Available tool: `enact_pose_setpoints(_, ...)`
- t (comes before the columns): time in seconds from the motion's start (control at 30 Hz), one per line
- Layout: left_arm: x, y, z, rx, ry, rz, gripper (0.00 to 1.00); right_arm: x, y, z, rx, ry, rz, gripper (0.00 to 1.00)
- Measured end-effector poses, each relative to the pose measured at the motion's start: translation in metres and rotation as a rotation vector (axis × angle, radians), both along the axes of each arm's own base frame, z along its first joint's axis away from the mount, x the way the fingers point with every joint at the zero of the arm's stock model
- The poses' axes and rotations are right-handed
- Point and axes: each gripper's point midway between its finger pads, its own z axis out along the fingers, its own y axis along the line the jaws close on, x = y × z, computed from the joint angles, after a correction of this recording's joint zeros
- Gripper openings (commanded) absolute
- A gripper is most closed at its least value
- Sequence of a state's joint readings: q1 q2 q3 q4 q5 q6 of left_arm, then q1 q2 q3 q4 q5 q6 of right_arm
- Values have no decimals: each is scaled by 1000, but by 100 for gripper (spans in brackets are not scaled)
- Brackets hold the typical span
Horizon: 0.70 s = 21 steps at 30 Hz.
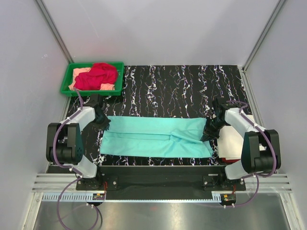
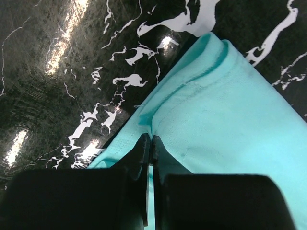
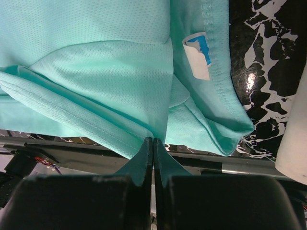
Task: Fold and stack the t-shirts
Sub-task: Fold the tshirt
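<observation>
A mint-teal t-shirt point(image 1: 158, 136) lies folded into a long strip across the near part of the black marbled table point(image 1: 182, 91). My left gripper point(image 1: 106, 125) is at the strip's far left corner, shut on a pinch of the teal cloth point(image 2: 216, 110), as the left gripper point(image 2: 151, 140) shows close up. At the strip's right end my right gripper point(image 1: 207, 135) is shut on a fold of the same shirt point(image 3: 96, 72), and the right gripper point(image 3: 153, 140) has cloth bunched above it. A red t-shirt point(image 1: 98, 75) lies crumpled on a peach one point(image 1: 78, 75) in the tray.
The green plastic tray point(image 1: 64, 85) stands at the far left corner. A folded cream-white shirt point(image 1: 236, 136) lies on red cloth point(image 1: 229, 156) at the right edge, beside my right arm. A white-and-blue label point(image 3: 197, 55) shows on the teal hem. Grey walls close in both sides.
</observation>
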State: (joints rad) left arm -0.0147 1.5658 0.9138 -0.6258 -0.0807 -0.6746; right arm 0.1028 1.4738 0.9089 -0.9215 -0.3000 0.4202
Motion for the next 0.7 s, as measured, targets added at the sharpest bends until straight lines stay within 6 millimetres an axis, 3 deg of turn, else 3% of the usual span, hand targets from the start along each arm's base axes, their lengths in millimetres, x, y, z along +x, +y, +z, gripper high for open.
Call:
enact_pose_setpoints(0.53,1,1,-3,6,-1,-1,1,0,1,-4,4,23,1,2)
enact_pose_setpoints(0.7,1,1,-3,6,-3,-14,0,14,1,6,0,-21,1,0)
